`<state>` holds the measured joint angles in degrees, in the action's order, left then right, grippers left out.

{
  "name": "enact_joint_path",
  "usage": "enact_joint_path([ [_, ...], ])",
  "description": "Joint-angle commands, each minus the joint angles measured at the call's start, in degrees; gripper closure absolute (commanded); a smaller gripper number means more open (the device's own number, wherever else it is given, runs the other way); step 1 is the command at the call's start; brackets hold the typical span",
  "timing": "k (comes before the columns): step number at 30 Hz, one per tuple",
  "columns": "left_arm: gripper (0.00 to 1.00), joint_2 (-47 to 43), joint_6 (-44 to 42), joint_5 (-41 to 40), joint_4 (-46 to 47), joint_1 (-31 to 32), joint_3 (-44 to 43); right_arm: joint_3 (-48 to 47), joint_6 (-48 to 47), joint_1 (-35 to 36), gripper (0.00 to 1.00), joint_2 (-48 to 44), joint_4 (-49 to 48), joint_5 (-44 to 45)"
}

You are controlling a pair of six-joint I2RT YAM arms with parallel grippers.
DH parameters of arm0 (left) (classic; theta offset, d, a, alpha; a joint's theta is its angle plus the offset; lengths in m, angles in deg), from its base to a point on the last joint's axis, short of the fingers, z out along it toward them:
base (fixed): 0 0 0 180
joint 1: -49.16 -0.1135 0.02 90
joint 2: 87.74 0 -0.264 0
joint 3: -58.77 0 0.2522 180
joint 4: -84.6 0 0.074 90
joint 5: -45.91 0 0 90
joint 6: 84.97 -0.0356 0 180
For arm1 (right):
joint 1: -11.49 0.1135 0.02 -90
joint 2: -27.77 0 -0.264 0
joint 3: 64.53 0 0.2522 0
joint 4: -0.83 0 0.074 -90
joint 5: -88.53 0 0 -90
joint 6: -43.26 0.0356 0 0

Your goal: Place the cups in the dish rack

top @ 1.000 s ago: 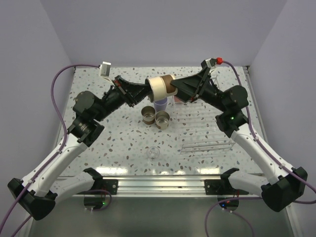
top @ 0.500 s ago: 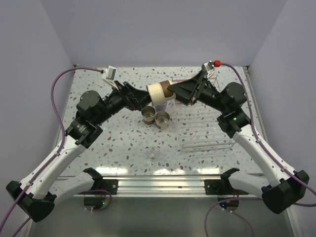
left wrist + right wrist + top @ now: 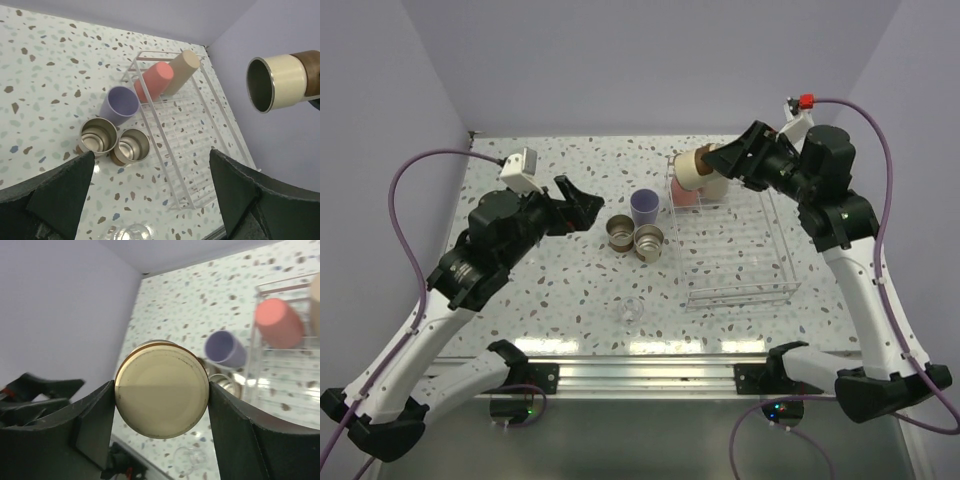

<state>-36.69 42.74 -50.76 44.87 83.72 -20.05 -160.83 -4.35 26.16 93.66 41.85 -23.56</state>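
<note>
Right claw (image 3: pixel 720 163): we see it pinching a beige cup (image 3: pixel 277 82) across the body, one finger on each side and spread only as wide as the cup. The cup's flat base fills the right wrist view.
Left claw (image 3: pixel 577 201): spread wide, holding and touching nothing, raised over the worktop (image 3: pixel 540 290) to the left of the loose cups.
Held cup, attitude: on its side in the air, shiny mouth turned toward the left arm, base toward its own wrist. We judge that this grip suits tipping it mouth-down among the dividers.
Held cup, place: over the far left corner of the dish rack (image 3: pixel 740 296), above the cups already loaded. As far as we can tell, it does not touch them.
In the rack: the pink cup (image 3: pixel 154 81) and the tan cup (image 3: pixel 181 70) sit side by side at the far end, tilted with bases up. We take that to be for draining.
Waiting on the worktop: the lavender cup (image 3: pixel 644 205) stands mouth up, just outside the rack's left wall. A second beige cup (image 3: pixel 98 137) and a third beige cup (image 3: pixel 131 146) stand upright against each other, near the lavender one.
Also there: a small clear glass (image 3: pixel 632 310) nearer the arm bases, well apart from the rest.
Progress, as we judge it: two cups loaded, one in the air, three to go.
Next move, in our view: lower the held cup into a free slot beside the tan cup without knocking it.
</note>
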Motion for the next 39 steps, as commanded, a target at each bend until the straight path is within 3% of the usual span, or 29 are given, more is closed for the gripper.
enact_joint_path([
  [1,0.0,-1.39,-3.08,-6.59,-3.02,-0.02,-2.27,-6.65,-13.46,-0.09,1.0,2.31,14.99,14.06],
  [5,0.0,-0.86,-4.4,-8.0,-3.99,0.06,-3.23,-10.79,-18.92,-0.09,1.0,6.52,19.92,27.67],
  [15,0.0,-0.51,-6.07,-9.49,-6.71,-0.03,-4.55,-13.35,-24.72,-0.35,1.0,16.99,20.72,40.53],
  [25,0.0,-2.88,-6.25,-12.74,-10.14,0.06,-3.85,-16.33,-27.1,-0.44,1.0,27.0,17.82,46.07],
  [39,0.0,-0.6,-8.09,-14.24,-10.85,-0.03,-5.34,-25.29,-26.39,-5.1,1.0,44.4,15.1,43.61],
])
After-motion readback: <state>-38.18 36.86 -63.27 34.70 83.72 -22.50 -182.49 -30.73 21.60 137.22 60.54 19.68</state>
